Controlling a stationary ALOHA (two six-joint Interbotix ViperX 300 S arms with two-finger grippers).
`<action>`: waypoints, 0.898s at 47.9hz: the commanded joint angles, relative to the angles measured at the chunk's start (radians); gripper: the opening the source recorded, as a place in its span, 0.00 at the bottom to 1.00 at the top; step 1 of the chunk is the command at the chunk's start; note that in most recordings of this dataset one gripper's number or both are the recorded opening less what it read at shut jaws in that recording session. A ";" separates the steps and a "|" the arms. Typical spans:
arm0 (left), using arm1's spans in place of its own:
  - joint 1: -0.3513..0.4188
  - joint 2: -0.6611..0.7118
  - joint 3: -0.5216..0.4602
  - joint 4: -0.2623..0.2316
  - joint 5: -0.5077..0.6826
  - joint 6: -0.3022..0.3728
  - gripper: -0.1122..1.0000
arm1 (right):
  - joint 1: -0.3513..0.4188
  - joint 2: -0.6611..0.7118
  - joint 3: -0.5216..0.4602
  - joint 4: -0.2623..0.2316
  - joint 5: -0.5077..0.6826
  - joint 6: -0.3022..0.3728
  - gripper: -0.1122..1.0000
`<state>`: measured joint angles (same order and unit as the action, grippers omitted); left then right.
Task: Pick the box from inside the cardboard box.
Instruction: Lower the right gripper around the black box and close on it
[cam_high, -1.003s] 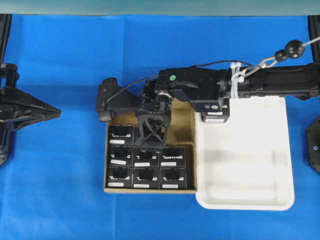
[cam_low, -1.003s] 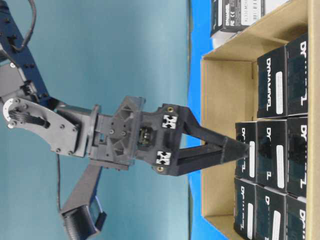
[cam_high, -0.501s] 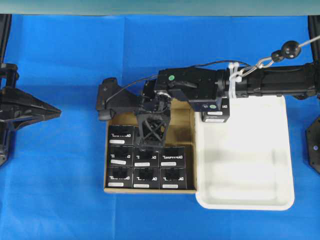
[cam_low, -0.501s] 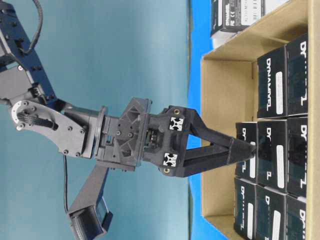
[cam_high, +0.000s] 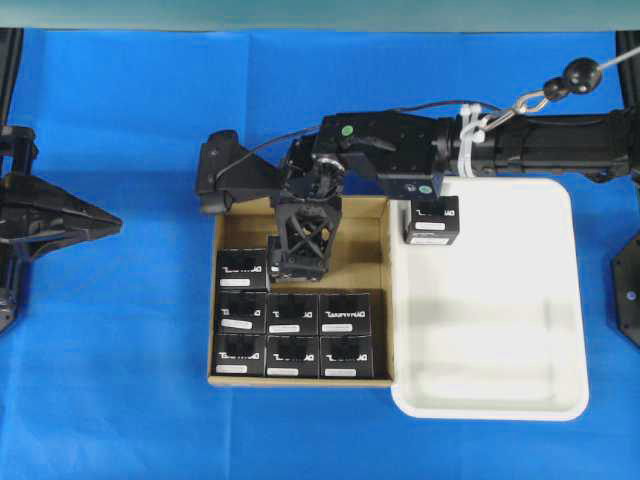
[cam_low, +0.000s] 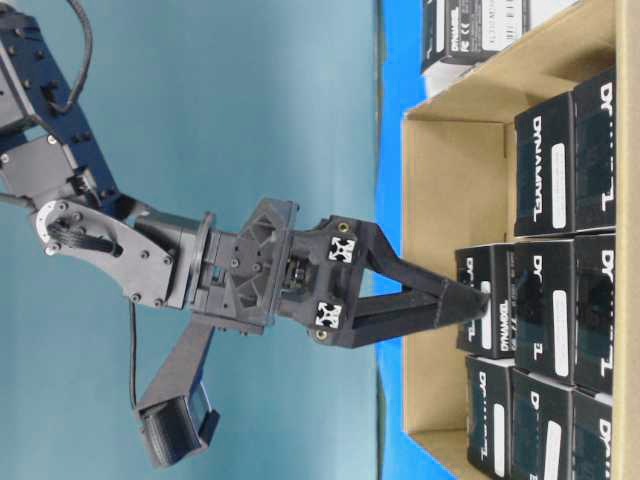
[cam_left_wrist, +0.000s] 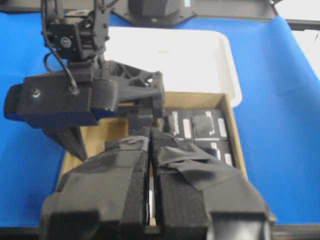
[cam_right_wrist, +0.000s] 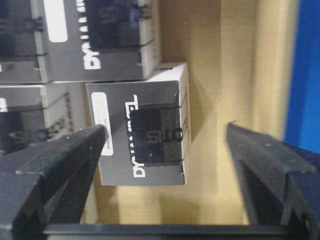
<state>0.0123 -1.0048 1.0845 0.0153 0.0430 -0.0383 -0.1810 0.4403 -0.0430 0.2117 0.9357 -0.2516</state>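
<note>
Between my matt black plastic fingers (cam_right_wrist: 55, 160) sits the box (cam_right_wrist: 142, 132): smooth printed card, faintly glossy. Beneath it, the cardboard box (cam_right_wrist: 225, 60) shows plain tan matt board. Beyond my right side, blue cloth (cam_high: 130, 380) and a smooth white plastic tray (cam_high: 500, 330)

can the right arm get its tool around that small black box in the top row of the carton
Probably yes. The right tool is open and straddles the box, with bare cardboard box floor on one side. The neighbouring box sits close to the other finger, so that gap looks tight.
</note>
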 joint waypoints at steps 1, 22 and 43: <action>0.003 0.003 -0.014 0.002 -0.006 0.000 0.12 | -0.006 0.012 -0.002 -0.002 -0.005 -0.003 0.97; 0.003 -0.012 -0.017 0.002 -0.005 -0.002 0.12 | 0.006 -0.032 -0.064 0.020 0.072 -0.003 0.97; 0.003 -0.026 -0.020 0.002 -0.006 -0.002 0.12 | 0.040 -0.026 -0.041 0.020 0.046 -0.005 0.98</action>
<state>0.0138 -1.0339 1.0845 0.0153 0.0430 -0.0383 -0.1503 0.4157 -0.0905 0.2286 1.0032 -0.2546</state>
